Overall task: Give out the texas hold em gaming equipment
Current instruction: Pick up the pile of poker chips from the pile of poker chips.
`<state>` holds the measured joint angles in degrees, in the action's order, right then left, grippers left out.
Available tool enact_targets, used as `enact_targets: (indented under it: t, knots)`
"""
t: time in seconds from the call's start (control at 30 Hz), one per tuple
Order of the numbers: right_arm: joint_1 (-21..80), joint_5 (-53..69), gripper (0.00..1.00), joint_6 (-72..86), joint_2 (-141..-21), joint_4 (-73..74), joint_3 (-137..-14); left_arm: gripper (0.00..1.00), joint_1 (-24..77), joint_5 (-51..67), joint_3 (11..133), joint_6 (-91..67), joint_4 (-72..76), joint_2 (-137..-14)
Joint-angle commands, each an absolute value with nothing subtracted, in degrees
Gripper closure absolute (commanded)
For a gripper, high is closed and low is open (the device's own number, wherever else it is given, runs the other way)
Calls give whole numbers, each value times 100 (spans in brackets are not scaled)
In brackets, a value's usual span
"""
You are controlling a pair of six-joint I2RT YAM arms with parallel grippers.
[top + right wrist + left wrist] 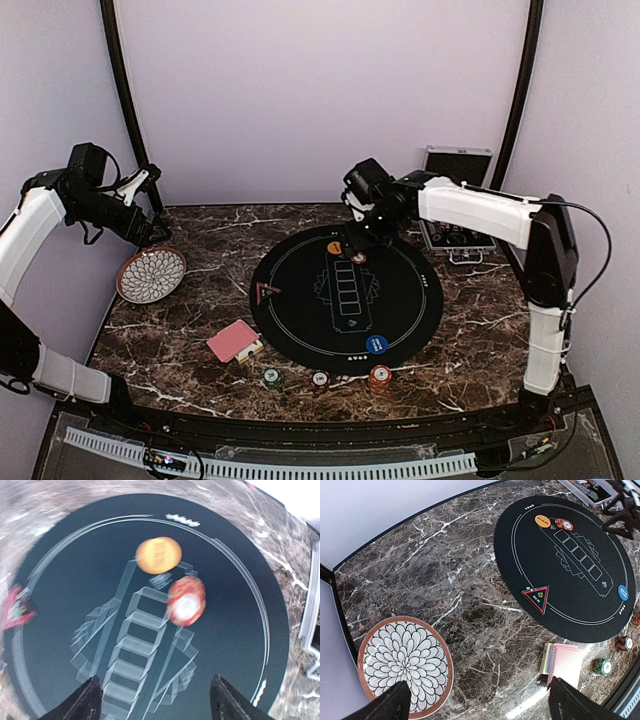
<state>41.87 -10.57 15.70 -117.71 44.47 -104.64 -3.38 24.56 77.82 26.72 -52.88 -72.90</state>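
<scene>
My right gripper (155,682) hangs over the upper part of the black mat (290,320), fingers spread wide with nothing between them. The red chip (186,601) lies flat on the mat just beside the orange disc (158,555), at the top end of the printed row of card boxes, apart from both my fingers. I judge this chip placed, so the step in hand is to get clear cleanly. That means lifting straight up before swinging away, so neither finger clips the chip or slides it into the disc. The row of three chips (320,379) on the bench, lower middle of the top view, looks like the next to hand out. The red-backed card deck (232,340) lies near them, lower left.

The red chip is round, with white marks on its rim and a pale centre. The wrist view is blurred, so it may be one chip or a short stack. My left gripper (479,685) is wide open too, holding nothing, above the patterned plate (405,655) at the left.
</scene>
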Motion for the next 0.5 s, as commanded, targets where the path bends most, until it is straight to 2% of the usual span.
enact_targets:
  t: [0.0,0.23,0.47]
  knots:
    - [4944,-1166,20,1839,-10675,4300,-9060,1,-351,2471,7786,2774,-5406,-7068]
    - [6156,-930,12,2586,-9577,4689,-7481,1,-348,2511,7736,2753,-5397,-7057]
    - [6808,-820,7,3037,-9304,5068,-7022,1,-339,2535,7803,2751,-5502,-7070]
